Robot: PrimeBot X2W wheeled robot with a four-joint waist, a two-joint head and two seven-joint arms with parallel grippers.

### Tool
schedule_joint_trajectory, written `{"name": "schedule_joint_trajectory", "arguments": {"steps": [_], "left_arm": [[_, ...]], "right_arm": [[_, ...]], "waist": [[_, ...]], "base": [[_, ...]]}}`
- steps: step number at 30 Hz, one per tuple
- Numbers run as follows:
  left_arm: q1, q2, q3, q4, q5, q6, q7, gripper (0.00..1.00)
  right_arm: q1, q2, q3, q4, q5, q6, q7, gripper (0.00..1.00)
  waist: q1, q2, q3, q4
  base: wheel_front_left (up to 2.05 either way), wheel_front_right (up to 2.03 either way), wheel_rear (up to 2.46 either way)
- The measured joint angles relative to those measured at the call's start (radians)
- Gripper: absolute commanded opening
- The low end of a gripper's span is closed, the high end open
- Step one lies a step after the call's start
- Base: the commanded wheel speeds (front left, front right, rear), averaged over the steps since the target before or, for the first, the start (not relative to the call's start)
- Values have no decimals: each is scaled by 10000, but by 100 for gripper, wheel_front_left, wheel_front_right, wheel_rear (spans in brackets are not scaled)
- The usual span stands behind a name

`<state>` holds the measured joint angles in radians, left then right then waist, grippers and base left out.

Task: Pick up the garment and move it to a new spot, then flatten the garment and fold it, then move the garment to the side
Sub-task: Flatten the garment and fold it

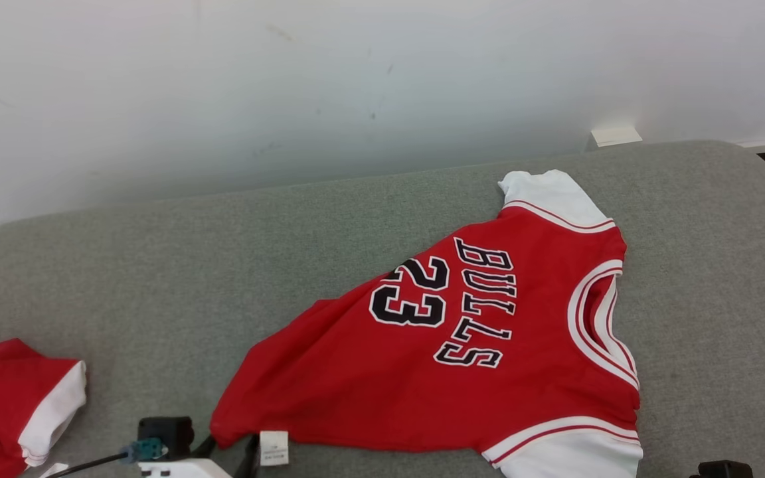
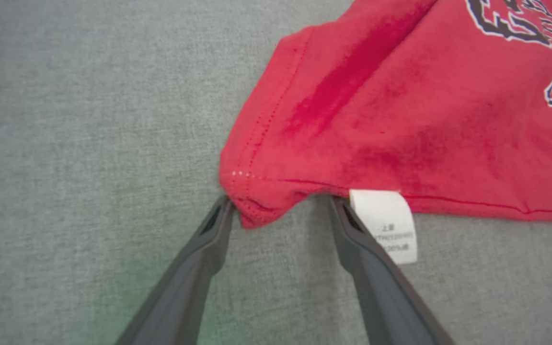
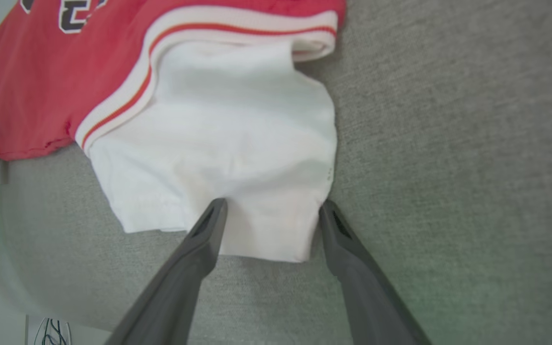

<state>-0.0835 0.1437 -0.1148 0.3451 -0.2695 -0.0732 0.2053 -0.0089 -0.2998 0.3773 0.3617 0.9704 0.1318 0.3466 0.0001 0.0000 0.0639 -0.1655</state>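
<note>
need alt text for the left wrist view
The left tool, open, straddles the bottom corner of a red jersey lying on a grey fabric surface. A white label hangs from the hem.

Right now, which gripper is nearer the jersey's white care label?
Left. The left gripper, open, straddles the hem corner of the jersey, one finger right beside the care label. The right gripper, open, is at the white sleeve at the garment's other end.
</note>
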Motion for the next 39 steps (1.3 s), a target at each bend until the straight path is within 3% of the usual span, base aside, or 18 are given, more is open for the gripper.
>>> {"name": "schedule_joint_trajectory", "arguments": {"steps": [1,2,3,4,5,6,8,9,10,20,39], "left_arm": [[-1,-6,-38,4,-19,-17,-10,100],[-1,2,-40,-6,-29,-56,-104,100],[-10,2,-35,0,-40,-56,-217,100],[-21,6,-31,13,-46,-59,-320,100],[-35,8,-35,48,-48,-69,-391,89],[-55,8,-38,79,-50,-73,-449,75],[-122,21,-54,155,-75,-98,-541,31],[-147,36,-65,209,-79,-105,-583,5],[-152,54,-77,284,-81,-119,-596,0],[-216,100,-198,570,-313,-232,-1030,0],[-909,470,-372,-604,-15,-228,-2347,0]], "right_arm": [[16,-13,48,-59,38,-2,12,91],[18,-19,75,-81,88,-19,25,64],[22,-25,109,-94,119,-25,27,47],[35,-25,151,-104,188,-33,29,47],[53,-13,207,-107,217,-33,29,31],[52,-2,265,-125,259,-33,10,23],[49,56,364,-105,253,-27,-144,0],[17,81,397,-65,238,-15,-268,0],[11,96,410,-8,236,-15,-364,0],[-283,0,520,12,209,0,-1699,0],[-972,-1137,734,-1342,1016,0,-3950,0]], "waist": [[0,0,3,-2],[0,0,2,-8],[0,0,3,-12],[0,0,2,-12],[0,0,1,-8],[0,1,-1,-1],[0,0,-4,15],[0,0,-5,23],[0,0,-11,28],[0,1,-44,63],[0,0,79,-12]], "base": [[0,0,0],[0,0,0],[0,0,0],[0,0,0],[0,0,0],[0,0,0],[0,0,0],[0,0,0],[0,0,0],[0,0,0],[0,0,0]]}}
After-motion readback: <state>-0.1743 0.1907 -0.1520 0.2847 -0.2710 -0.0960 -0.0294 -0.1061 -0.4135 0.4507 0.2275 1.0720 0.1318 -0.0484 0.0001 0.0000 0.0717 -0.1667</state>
